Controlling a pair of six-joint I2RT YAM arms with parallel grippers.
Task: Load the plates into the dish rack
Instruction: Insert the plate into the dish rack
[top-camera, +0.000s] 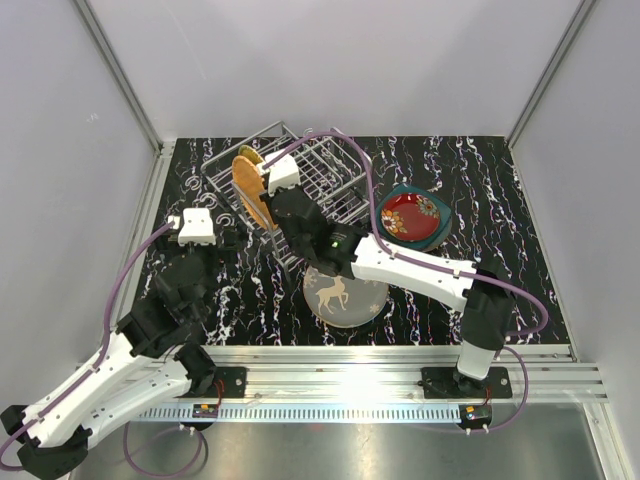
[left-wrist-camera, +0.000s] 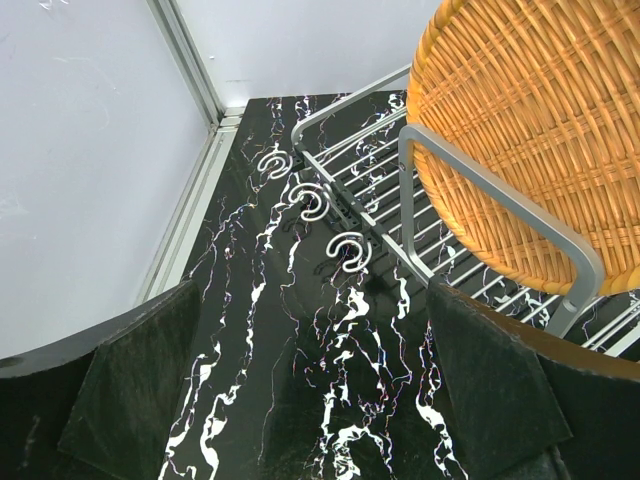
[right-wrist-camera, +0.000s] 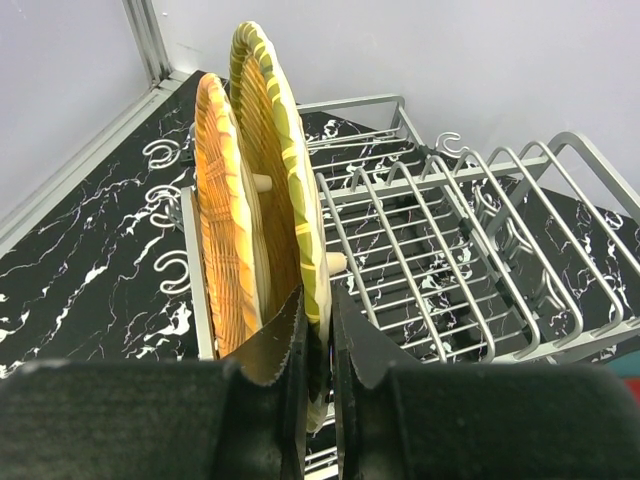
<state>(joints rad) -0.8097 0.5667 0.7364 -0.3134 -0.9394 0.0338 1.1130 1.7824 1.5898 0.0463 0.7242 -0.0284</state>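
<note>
Right wrist: right gripper (right-wrist-camera: 318, 330) clamps yellow-green plate (right-wrist-camera: 283, 150), upright in dish rack (right-wrist-camera: 450, 172) (left gripper (left-wrist-camera: 320, 395) spread, empty)

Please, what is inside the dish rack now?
In the dish rack two plates stand upright: an orange woven plate and a yellow-green striped plate, its rim gripped by the right claw. The claw hides their lower edges.

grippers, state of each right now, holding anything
left gripper: open, holding nothing
right gripper: closed on the rim of the yellow-green rimmed plate, upright in the dish rack
</note>
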